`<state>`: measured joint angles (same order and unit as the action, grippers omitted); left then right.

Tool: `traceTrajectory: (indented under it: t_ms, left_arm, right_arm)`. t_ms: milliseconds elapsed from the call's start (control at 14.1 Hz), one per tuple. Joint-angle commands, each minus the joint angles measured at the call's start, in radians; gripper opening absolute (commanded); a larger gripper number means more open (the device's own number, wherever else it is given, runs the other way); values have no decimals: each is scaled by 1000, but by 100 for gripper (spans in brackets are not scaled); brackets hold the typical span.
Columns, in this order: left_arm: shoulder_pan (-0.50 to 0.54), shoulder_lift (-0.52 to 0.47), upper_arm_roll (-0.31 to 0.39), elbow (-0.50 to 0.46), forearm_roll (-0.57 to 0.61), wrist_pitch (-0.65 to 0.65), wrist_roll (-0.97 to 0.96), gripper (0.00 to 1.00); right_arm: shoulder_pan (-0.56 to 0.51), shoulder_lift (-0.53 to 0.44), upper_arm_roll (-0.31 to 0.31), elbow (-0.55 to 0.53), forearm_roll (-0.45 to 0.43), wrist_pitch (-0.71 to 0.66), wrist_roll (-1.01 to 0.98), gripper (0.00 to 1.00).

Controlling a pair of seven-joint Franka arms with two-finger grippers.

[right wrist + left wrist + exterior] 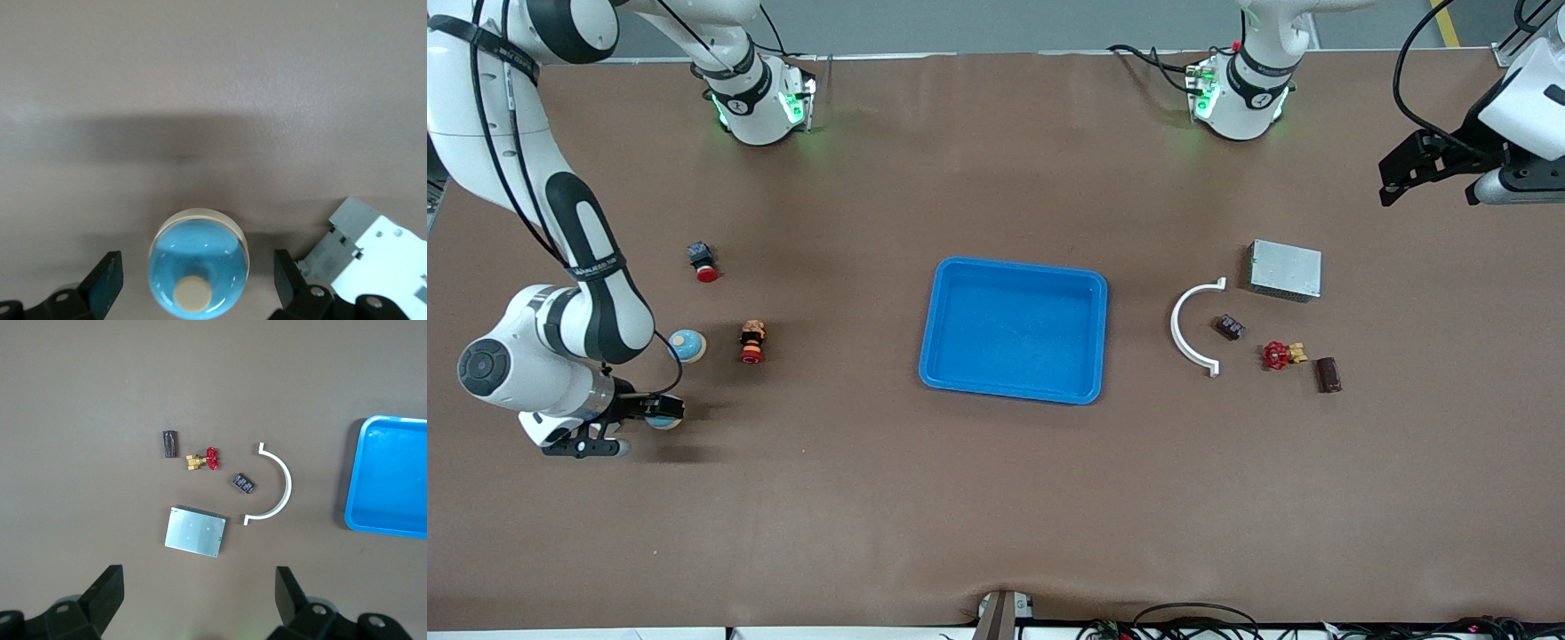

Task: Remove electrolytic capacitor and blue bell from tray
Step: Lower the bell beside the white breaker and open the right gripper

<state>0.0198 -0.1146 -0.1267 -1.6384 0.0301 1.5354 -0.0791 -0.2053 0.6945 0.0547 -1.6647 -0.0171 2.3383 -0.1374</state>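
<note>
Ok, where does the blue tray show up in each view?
Front view: blue tray lies mid-table, between the two groups of parts.
Left wrist view: tray at the picture's edge, partly cut off.
Right wrist view: not in it.
Shared landmark: white curved bracket beside the tray.

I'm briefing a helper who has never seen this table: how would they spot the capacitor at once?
Start at the blue tray in the middle and look toward the left arm's end of the table, past the white curved bracket. Among the small parts there, the capacitor lies nearest the front camera, beside the red-handled valve. It alone is a plain dark brown block.
</note>
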Motion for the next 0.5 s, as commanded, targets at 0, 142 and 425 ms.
traceTrajectory:
  t_ms: [0,142,425]
  left_arm:
    - [5,-4,-4,11,-2,-20,1,100]
    - [6,-5,-2,9,-2,-21,4,100]
    - [8,-7,4,12,-2,-29,18,100]
  right_arm:
    - [7,-119,7,5,0,-141,-10,100]
    - [18,-205,8,11,0,-256,-5,100]
    - [50,-329,10,77,2,-500,36,100]
